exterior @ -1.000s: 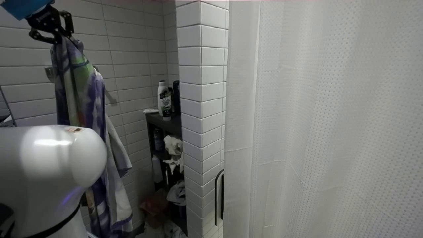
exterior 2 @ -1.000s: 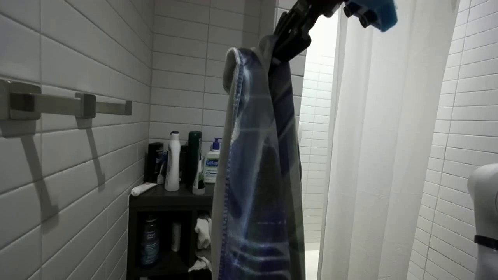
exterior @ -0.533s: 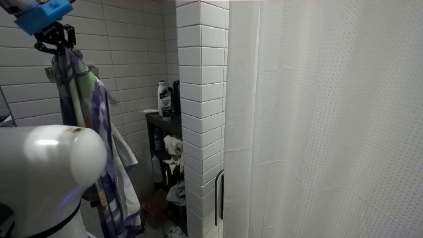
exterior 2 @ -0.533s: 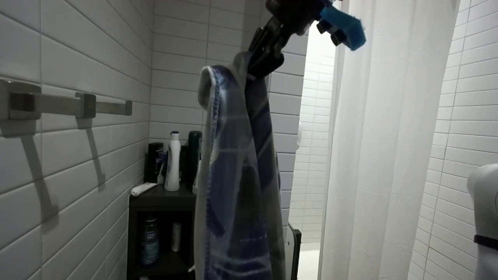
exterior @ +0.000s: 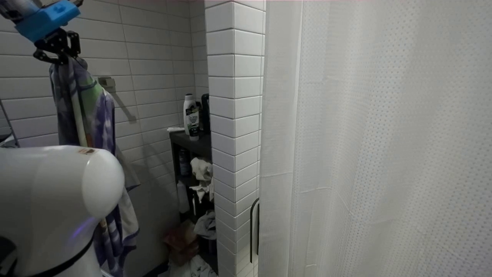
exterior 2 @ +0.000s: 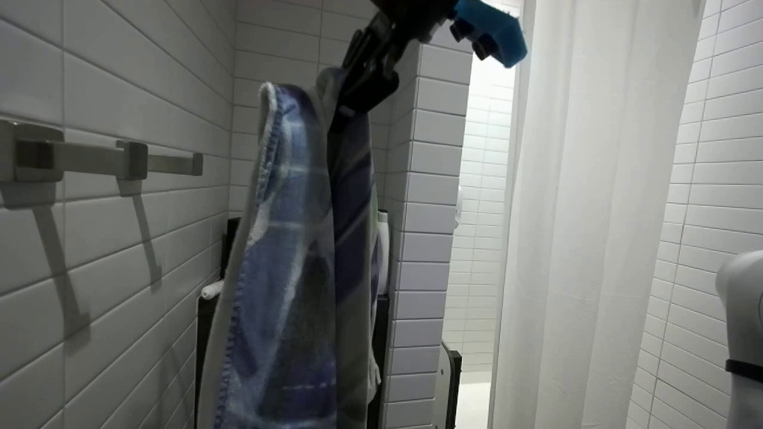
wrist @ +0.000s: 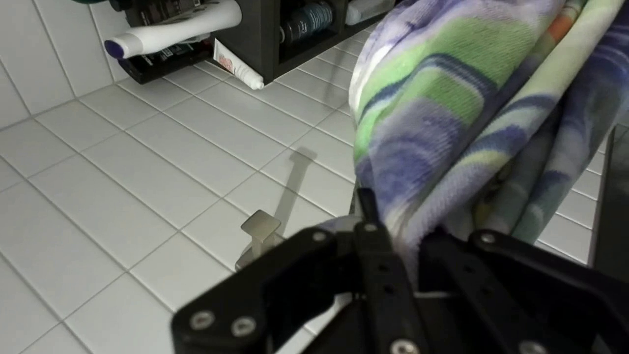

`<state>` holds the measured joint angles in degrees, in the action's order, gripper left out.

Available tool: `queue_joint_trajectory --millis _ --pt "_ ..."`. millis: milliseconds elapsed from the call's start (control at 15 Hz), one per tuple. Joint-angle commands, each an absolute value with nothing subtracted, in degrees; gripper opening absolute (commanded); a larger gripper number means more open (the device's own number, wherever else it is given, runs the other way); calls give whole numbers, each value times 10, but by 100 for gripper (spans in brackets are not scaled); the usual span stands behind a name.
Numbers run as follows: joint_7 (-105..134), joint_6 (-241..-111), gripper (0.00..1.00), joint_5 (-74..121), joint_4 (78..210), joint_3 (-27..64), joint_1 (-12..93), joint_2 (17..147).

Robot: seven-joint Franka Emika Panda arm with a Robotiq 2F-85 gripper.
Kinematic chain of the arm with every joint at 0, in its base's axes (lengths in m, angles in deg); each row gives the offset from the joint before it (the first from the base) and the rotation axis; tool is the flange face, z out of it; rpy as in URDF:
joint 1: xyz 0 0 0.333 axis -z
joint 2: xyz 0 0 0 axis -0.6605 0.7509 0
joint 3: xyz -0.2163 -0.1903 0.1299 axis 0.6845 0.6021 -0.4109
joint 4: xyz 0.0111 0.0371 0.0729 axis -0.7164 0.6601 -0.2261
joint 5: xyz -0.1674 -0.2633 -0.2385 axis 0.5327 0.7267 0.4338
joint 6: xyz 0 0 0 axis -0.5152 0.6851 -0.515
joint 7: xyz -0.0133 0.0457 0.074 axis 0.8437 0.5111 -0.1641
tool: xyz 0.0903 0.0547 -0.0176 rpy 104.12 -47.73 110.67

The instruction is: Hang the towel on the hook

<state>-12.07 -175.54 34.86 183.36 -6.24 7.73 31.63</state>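
Note:
The towel (exterior 2: pixel 286 268), blue, purple and grey with green patches, hangs long and limp from my gripper (exterior 2: pixel 343 110). The gripper is shut on its bunched top, and a folded-over flap stands beside the jaws. In the wrist view the towel (wrist: pixel 432 108) runs away from between the fingers (wrist: pixel 388 285). Grey metal hooks (exterior 2: pixel 131 161) sit on the tiled wall, left of the towel and apart from it. A square-ended hook (wrist: pixel 260 228) shows left of the gripper in the wrist view. In an exterior view one hook (exterior: pixel 107 84) is right of the towel (exterior: pixel 86 96); its left end meets the towel's edge.
A dark shelf (exterior: pixel 192 144) with bottles (exterior: pixel 190 111) stands in the corner, partly hidden by the towel in an exterior view. A tiled pillar (exterior 2: pixel 429 208) and a white curtain (exterior 2: pixel 572 238) are to the right. Cloths (exterior: pixel 205 225) lie low by the shelf.
My gripper and the towel have moved left in an exterior view, nearer the hook wall, and end lower than at first. The towel now covers one hook and most of the shelf bottles.

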Motion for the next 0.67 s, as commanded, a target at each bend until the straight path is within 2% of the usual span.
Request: queue_joint_trajectory --millis 0,600 --pt "-140 -1749 2 356 1792 -70 80 334" --pt "-152 -1743 2 369 1741 -94 82 383"
